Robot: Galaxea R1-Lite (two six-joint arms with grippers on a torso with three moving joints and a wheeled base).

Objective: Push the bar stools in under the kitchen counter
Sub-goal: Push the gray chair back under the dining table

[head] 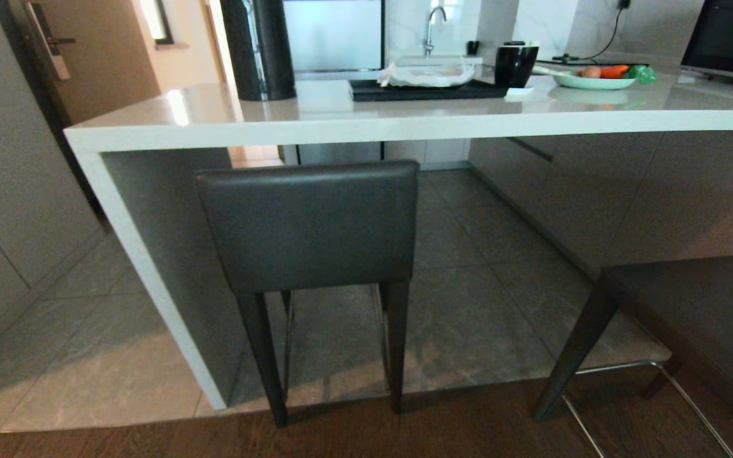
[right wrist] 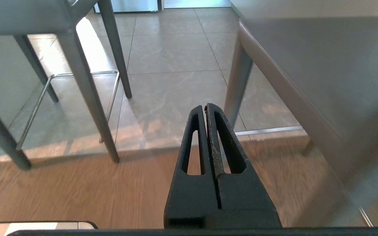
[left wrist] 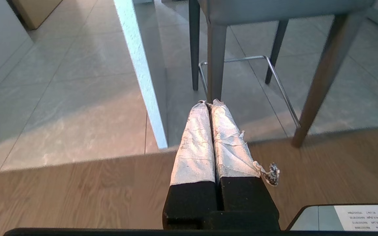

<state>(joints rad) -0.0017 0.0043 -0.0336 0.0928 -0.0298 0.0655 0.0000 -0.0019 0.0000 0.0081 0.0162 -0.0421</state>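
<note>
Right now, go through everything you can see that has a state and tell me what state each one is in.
Left stool: upright, tucked under the kitchen counter.
Right stool: upright, out from the counter, not pushed in.
Left gripper: shut, holding nothing.
Right gripper: shut, holding nothing.
Plate: on the counter, holding vegetables.
Faucet: no water visible.

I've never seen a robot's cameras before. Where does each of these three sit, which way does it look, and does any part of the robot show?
Head view: from the robot's head, forward and down at the kitchen counter and two bar stools; no arm shows.
Left wrist view: behind the shut left gripper, low, facing the floor and the left stool.
Right wrist view: behind the shut right gripper, low, between both stools, with the right stool close by.
Shared: the left stool appears in all three.
</note>
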